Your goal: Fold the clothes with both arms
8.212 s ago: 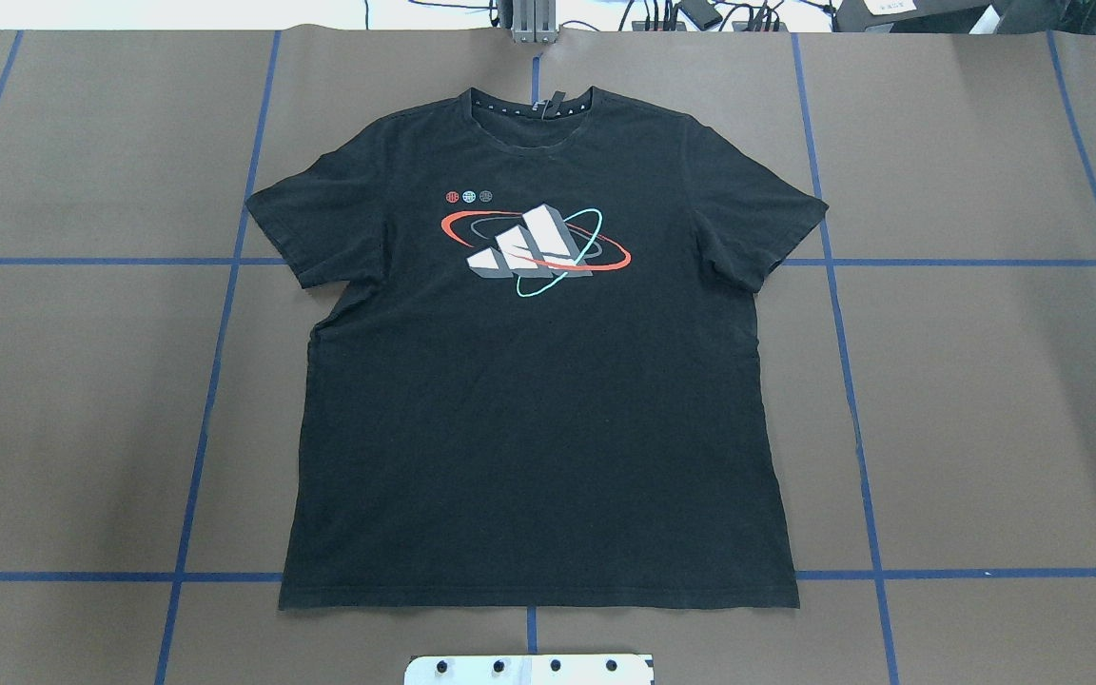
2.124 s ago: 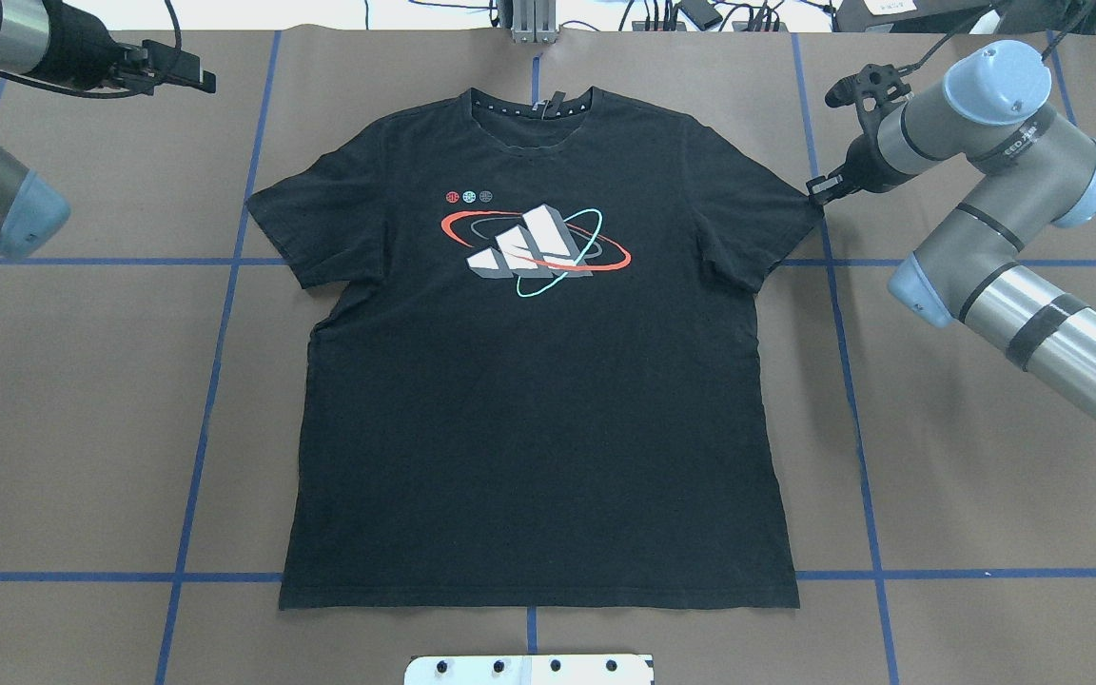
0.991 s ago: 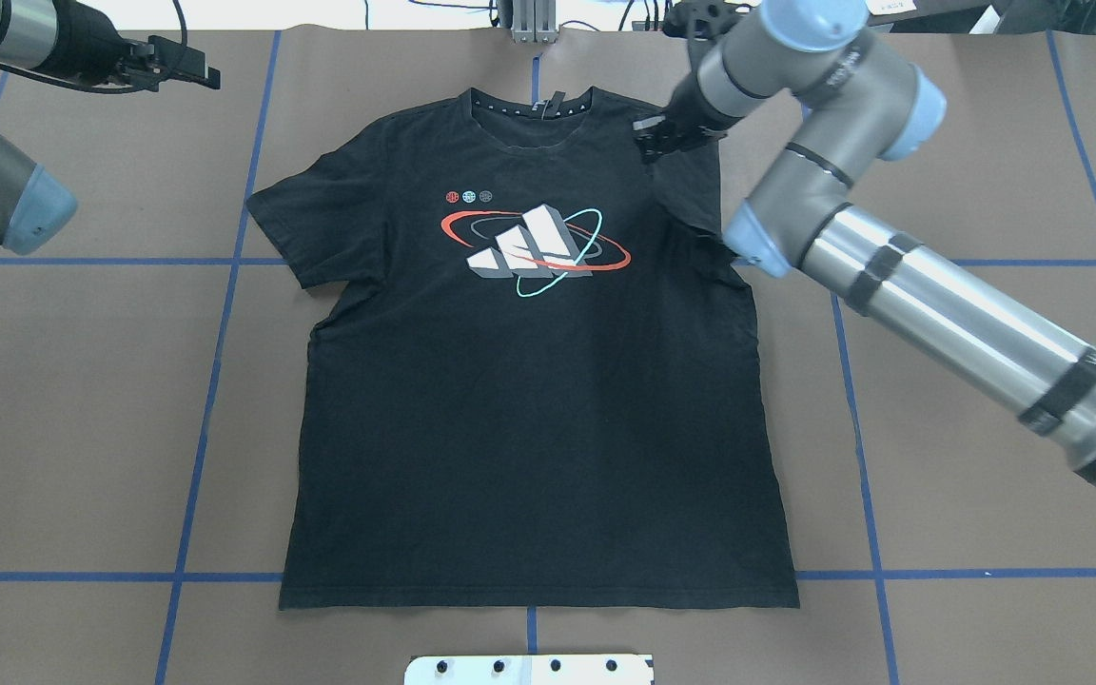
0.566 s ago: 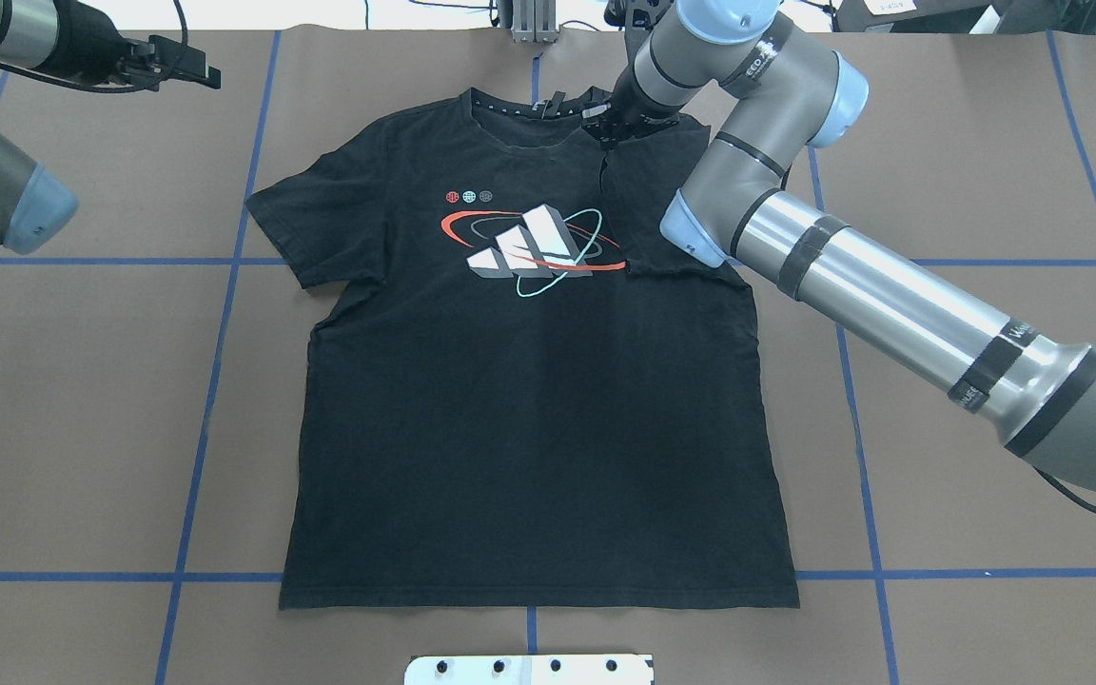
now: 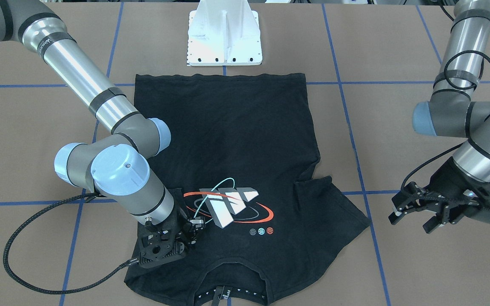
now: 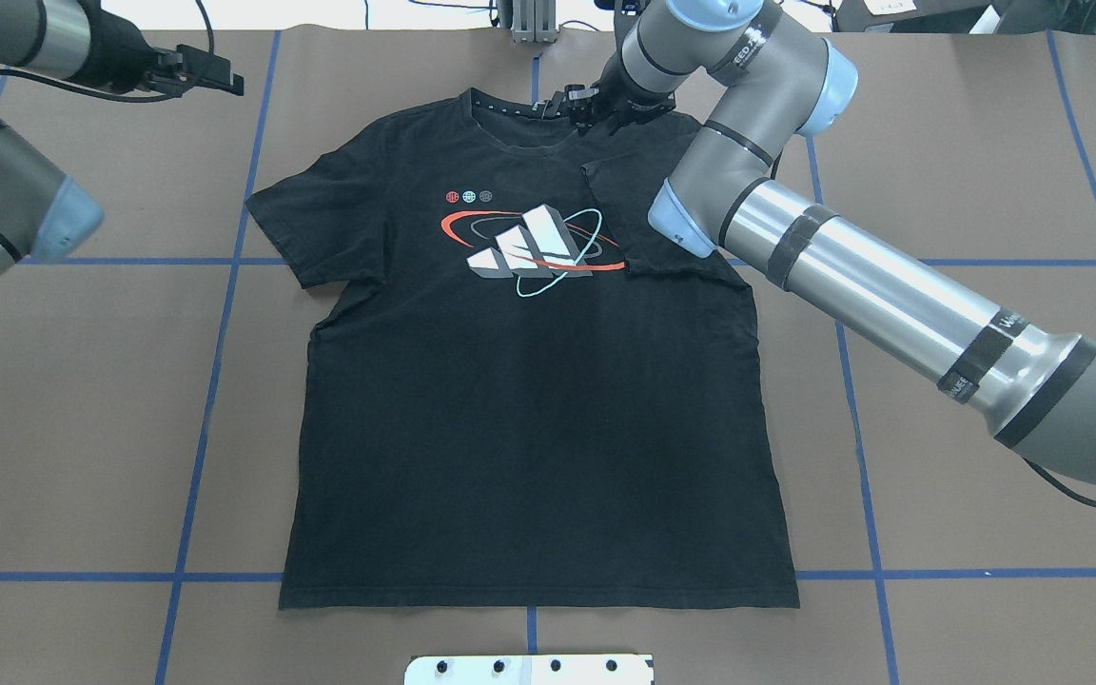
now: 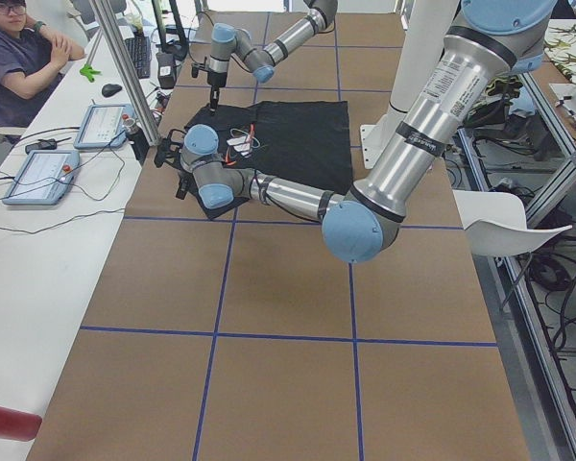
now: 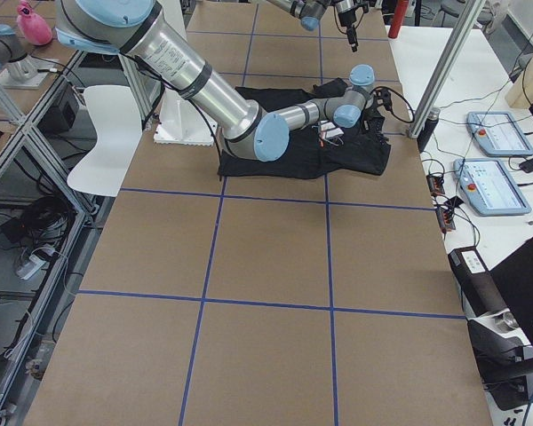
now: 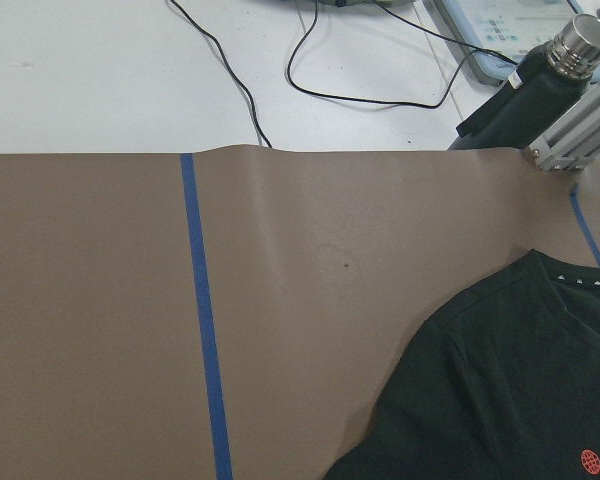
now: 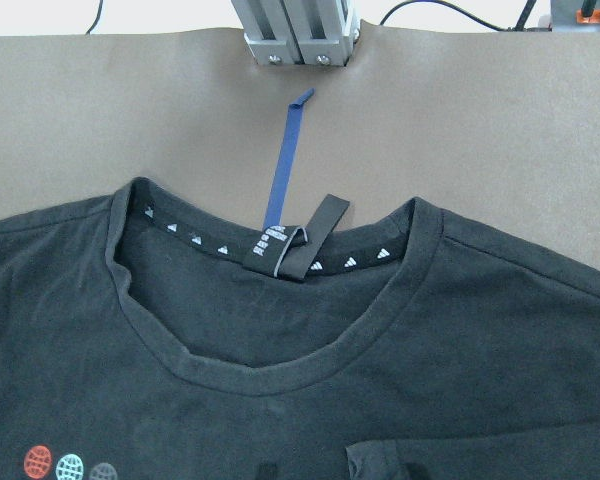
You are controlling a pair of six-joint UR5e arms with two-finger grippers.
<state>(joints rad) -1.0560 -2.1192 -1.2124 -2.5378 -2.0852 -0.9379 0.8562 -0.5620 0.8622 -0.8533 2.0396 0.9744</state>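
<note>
T-shirt: a black T-shirt [image 6: 529,409] lies flat, print up, in the middle of a brown-covered table [image 6: 986,143]. The collar points to the top of the overhead view and the hem to the bottom.
Sleeves: the folded sleeve [image 6: 619,219], on the right of that view, lies over the chest with its edge touching the print [image 6: 534,249]. The other sleeve [image 6: 305,224] lies spread flat.
Right gripper: the right gripper [image 6: 596,119] sits low over the collar's right side. Its wrist view shows only the fingertips, which seem spread, with the sleeve corner [image 10: 380,460] between them.
Left gripper: the left gripper [image 5: 411,223] hangs above bare table at the right of the front view. It is off the shirt, fingers apart and holding nothing.
In the way: the right arm [image 6: 871,295] crosses the shirt's shoulder in the overhead view and hides it.
Around the shirt: a white pedestal base [image 5: 223,38] stands by the hem. Blue tape lines [image 6: 213,381] grid the table. Past the collar are a neck label [image 10: 300,245], a loose strip of blue tape [image 10: 285,165] and an aluminium post [image 10: 295,30]. A black cable [image 5: 6,255] loops on the table.
Side bench: a seated person [image 7: 19,62], tablets [image 7: 38,175] and a black flask [image 9: 520,95].
</note>
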